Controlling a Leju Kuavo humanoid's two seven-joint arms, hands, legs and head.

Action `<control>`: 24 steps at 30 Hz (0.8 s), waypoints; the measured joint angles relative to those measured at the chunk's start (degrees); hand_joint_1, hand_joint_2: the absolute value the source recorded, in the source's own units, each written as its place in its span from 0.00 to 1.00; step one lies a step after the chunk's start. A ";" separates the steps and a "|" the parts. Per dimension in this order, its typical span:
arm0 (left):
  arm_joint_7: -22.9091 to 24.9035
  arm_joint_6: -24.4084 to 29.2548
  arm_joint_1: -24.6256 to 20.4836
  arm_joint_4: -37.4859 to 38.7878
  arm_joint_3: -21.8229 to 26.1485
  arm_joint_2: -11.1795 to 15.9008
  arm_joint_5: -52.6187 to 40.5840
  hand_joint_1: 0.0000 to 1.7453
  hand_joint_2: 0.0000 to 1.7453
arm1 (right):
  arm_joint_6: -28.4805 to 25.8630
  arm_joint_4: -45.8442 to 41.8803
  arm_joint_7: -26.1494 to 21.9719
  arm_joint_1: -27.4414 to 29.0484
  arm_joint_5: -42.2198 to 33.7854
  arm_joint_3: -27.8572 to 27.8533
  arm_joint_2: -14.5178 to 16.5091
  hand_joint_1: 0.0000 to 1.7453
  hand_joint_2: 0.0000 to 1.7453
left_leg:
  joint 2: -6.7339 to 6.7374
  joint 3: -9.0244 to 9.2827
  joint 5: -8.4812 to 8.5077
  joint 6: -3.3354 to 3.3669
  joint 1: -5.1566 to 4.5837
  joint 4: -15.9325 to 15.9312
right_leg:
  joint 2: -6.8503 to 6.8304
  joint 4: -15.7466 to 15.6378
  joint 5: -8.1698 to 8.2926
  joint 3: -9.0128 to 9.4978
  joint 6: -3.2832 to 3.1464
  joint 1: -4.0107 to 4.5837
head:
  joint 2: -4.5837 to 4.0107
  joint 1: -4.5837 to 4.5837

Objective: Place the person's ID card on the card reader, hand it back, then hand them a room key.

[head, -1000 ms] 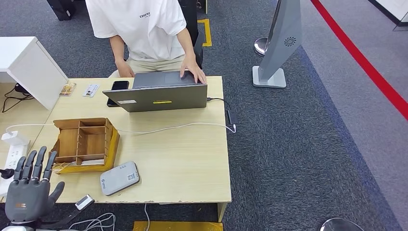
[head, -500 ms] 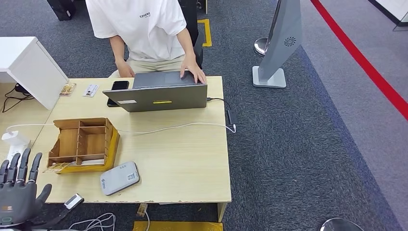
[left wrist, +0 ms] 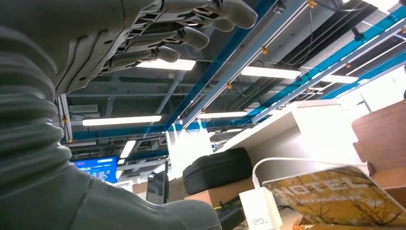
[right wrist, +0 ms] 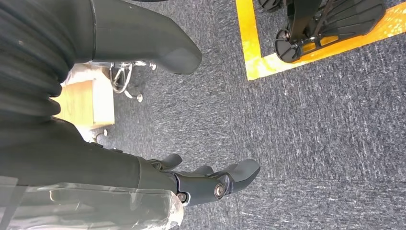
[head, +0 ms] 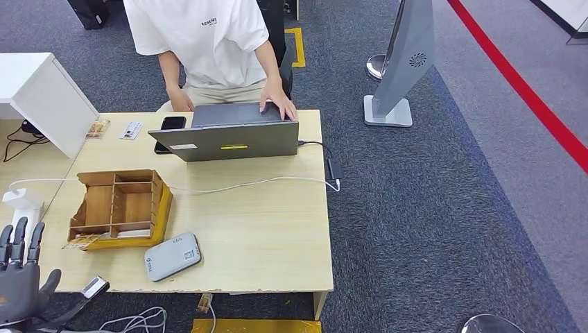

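Low, left hand (head: 21, 281) off table (head: 277, 236) edge

A light wooden counter (head: 263, 229) stands on dark grey carpet (head: 430, 229). A red stripe (head: 527, 94) runs diagonally across the floor at the far right, and yellow tape (head: 297, 45) marks the carpet behind the seated person (head: 208, 48). A grey upright stand (head: 405, 66) on a flat base rises beside the counter. A white cabinet (head: 41, 97) sits at the left. Overhead, long fluorescent lights (left wrist: 270, 72) hang among blue beams (left wrist: 230, 57) on a dark ceiling.
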 joint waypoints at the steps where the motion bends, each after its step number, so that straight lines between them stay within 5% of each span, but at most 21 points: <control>1: 0.15 0.00 -0.10 0.26 0.00 0.06 -0.05 0.00 1.00 | 0.00 0.00 0.00 -0.01 0.02 -0.02 0.01 0.00 1.00 | 0.00 0.00 0.00 0.00 0.00 0.00 | 0.00 0.00 0.01 0.00 0.01 0.00 | 0.00 0.00; 18: 5.10 0.00 -0.57 2.11 -3.05 0.34 -1.79 0.00 1.00 | 0.09 0.00 0.18 -0.07 0.81 -0.04 0.13 0.00 1.00 | 0.00 0.01 0.03 -0.01 -0.01 0.00 | 0.01 -0.01 0.04 -0.03 0.02 0.00 | 0.00 -0.01; 24: 12.05 0.00 -1.47 3.23 -12.22 0.69 -2.62 0.00 1.00 | 0.09 0.00 0.56 -0.10 1.80 -0.04 0.14 0.00 1.00 | 0.01 0.01 0.04 0.01 -0.01 0.01 | 0.00 -0.01 0.10 -0.03 0.00 0.00 | 0.00 0.00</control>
